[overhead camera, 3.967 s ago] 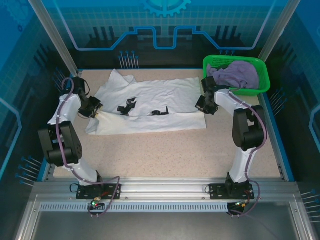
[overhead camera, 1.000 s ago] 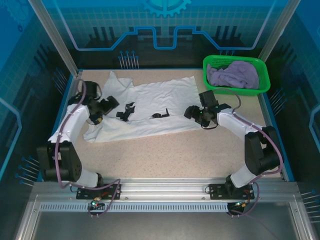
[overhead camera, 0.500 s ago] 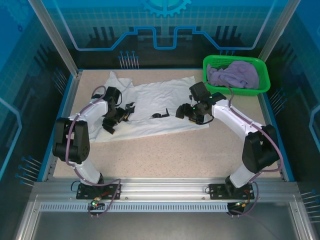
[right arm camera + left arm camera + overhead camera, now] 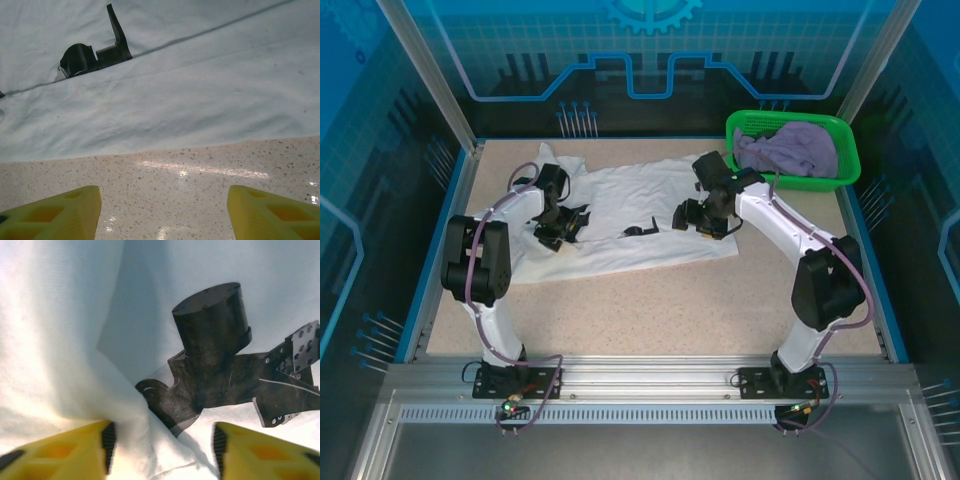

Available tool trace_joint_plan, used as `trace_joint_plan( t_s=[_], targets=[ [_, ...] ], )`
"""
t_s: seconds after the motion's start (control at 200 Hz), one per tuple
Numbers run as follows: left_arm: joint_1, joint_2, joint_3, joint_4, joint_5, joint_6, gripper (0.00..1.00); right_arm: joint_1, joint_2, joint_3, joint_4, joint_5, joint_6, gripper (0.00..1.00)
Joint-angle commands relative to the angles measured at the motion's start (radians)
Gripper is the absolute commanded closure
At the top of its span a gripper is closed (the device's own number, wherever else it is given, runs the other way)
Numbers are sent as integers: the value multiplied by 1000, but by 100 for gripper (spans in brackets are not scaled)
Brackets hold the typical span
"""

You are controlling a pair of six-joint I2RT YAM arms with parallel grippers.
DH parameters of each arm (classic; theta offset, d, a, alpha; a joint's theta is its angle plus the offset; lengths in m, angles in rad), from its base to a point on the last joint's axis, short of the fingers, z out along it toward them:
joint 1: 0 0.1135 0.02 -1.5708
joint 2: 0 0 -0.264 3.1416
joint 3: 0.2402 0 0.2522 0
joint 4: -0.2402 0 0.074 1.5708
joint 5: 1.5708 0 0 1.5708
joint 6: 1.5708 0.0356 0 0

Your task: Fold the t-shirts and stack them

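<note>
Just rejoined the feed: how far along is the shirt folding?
Nothing is stacked. The white t-shirt lies spread out; the left pincer straddles a raised fold of it, and the right pincer hangs open at its edge. Remaining: folding it, then the lavender t-shirt bunched in the green basket.

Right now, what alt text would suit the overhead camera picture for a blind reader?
Two robot arms reach over a white t-shirt with black prints spread on a speckled table, the left gripper low over it and the right gripper higher. A lavender t-shirt lies bunched in a green basket at the far right corner.
</note>
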Motion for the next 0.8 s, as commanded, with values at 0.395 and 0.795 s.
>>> trace_joint_plan(
  t_s=[0.395,0.795],
  targets=[
    [24,-283,-346,361,91,32,100,-7,97,76,-68,-29,8,37],
    [19,-669,-810,486,282,36,95,38,162,66,-57,-66,-24,45]
  ],
)
